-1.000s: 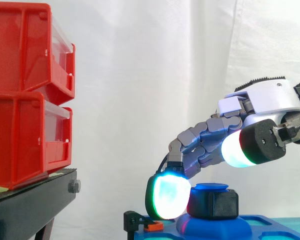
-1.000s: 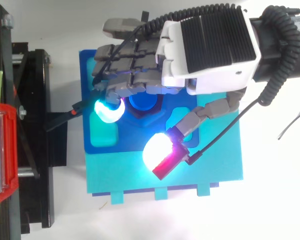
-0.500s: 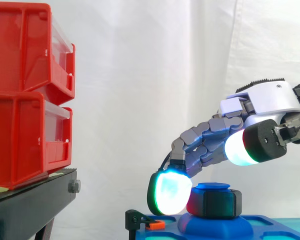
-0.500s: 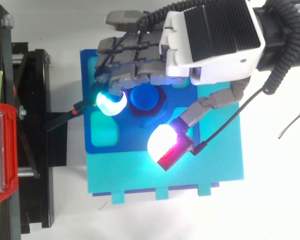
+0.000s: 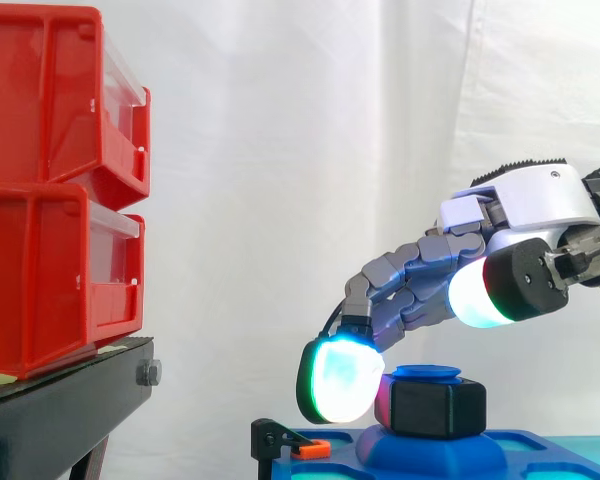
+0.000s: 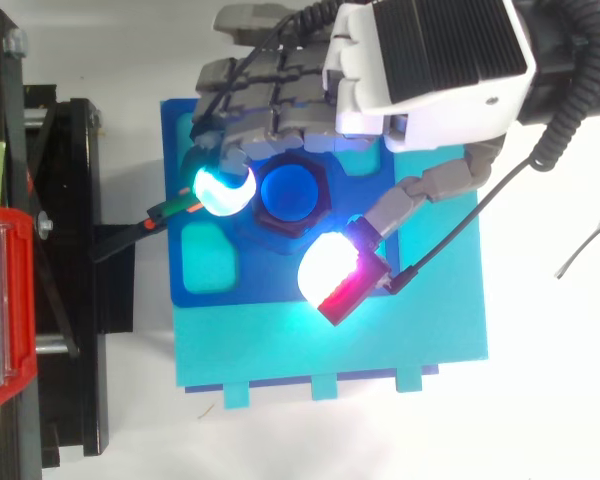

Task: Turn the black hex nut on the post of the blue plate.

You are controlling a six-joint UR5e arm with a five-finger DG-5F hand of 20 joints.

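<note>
At the middle of the blue plate, the black hex nut sits on its post. Our hand arches loosely over it, one pad at its side and the thumb clear, so nothing is pinched. We judge the thumb should close on the opposite flat before we twist

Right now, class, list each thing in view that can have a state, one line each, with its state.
nut: threaded on the post, just under its cap, level.
post: upright on the plate.
plate: lying flat.
robot hand: open, fingers bent, one fingertip against the nut's side, thumb off it.
bins: stacked two high on the stand.
</note>
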